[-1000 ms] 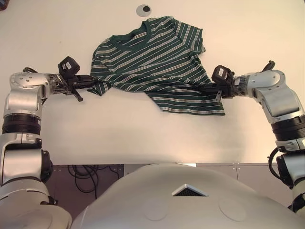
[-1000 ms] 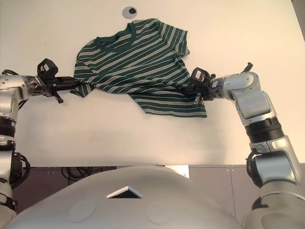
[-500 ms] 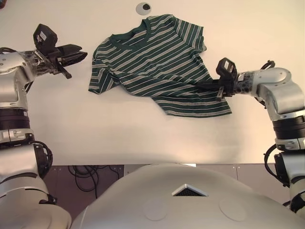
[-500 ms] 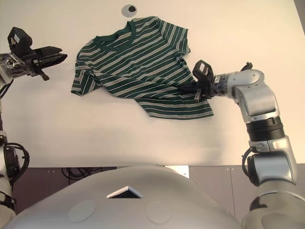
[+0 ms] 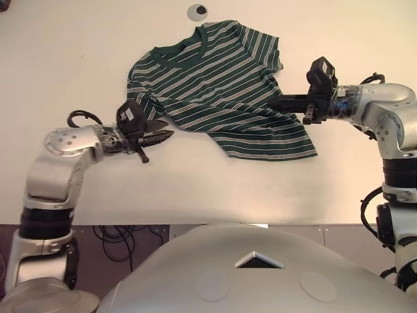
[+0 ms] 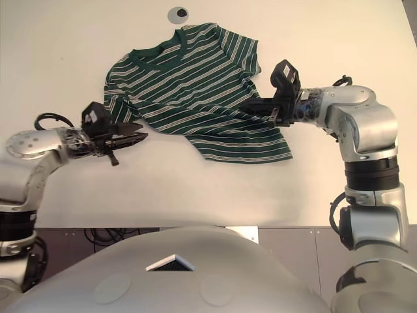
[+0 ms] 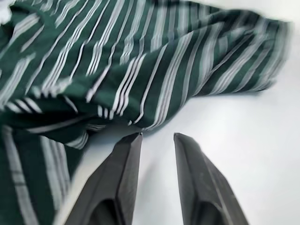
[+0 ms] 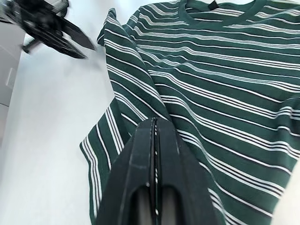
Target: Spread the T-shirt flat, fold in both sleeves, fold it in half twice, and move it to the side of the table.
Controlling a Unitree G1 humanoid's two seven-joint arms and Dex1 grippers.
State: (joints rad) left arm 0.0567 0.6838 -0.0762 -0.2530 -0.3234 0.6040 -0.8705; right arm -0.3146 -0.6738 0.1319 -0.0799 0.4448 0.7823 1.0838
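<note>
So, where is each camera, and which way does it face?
Left eye view: on the head, facing forward and down over the table and T-shirt; left arm and right arm show.
Right eye view: beside it, same direction and scene.
Left wrist view: on that wrist, facing along its open jaws to the T-shirt's edge.
Right wrist view: on that wrist, facing along the right jaws, shut above the T-shirt; left jaws farther off.
Shared: both wrist views show the T-shirt.

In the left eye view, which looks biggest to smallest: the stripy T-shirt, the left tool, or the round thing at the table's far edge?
1. T-shirt, by far the largest.
2. left tool.
3. round thing, smallest, though it lies farthest from the camera.
</note>
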